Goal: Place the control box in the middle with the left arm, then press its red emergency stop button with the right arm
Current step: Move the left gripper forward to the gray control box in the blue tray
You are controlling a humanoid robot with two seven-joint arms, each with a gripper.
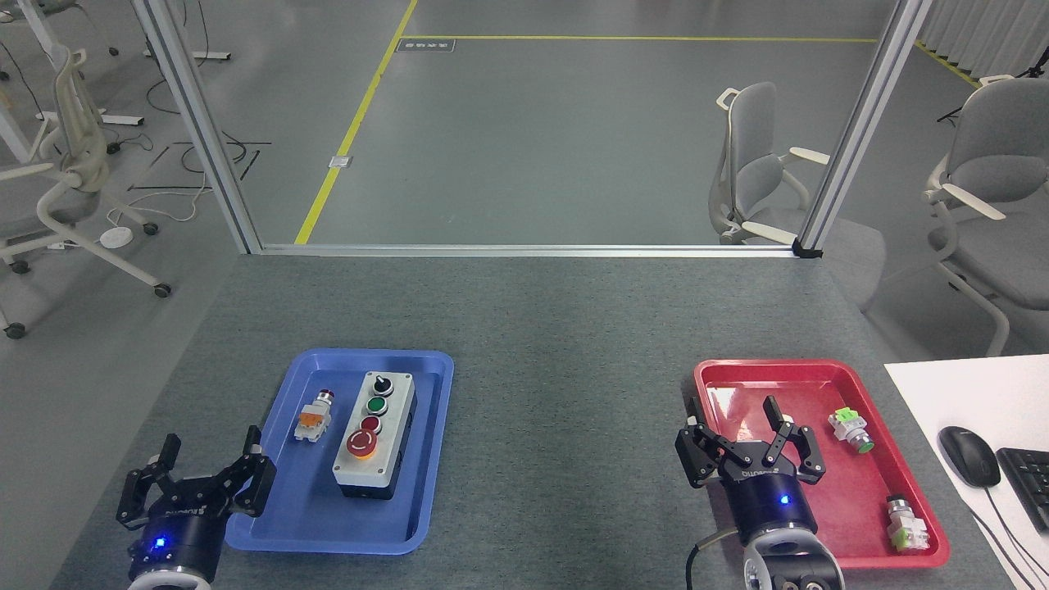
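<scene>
**Control box waiting in the blue tray: a rigid, probably weighty load best taken across its long sides**

The oblong control box with light-grey faceplate and black base (374,434) is seen lying in the blue plastic tray (426,459) at about 8 o'clock on the dark-grey speckled counter (565,393). Its long axis runs roughly from 12 to 6 o'clock. The large round red emergency stop button with yellow collar (361,443) sits at the 6 o'clock end of the control row. A small loose orange-and-white push-button switch (314,417) lies just beside the box, at its 9 o'clock.

The left hand (205,475) is held at the tray's 7 o'clock corner, fingers apart and clamped on nothing. The right hand (750,447) is poised over the near-left part of the red plastic tray (828,492), fingers likewise spread and empty.

The box is judged stiff and unyielding, likely heavier than its size suggests, with smooth plastic walls that may slip under a light pinch. A hold across the two long black side walls, near mid-length, is thought best, so that the load does not tip. The faceplate controls should be left untouched, the mushroom head above all. The loose switch crowds the 9 o'clock wall, so a finger lowered there could knock it. The tray rim must be cleared before the box is carried toward the bare centre of the counter at 3 o'clock.
</scene>
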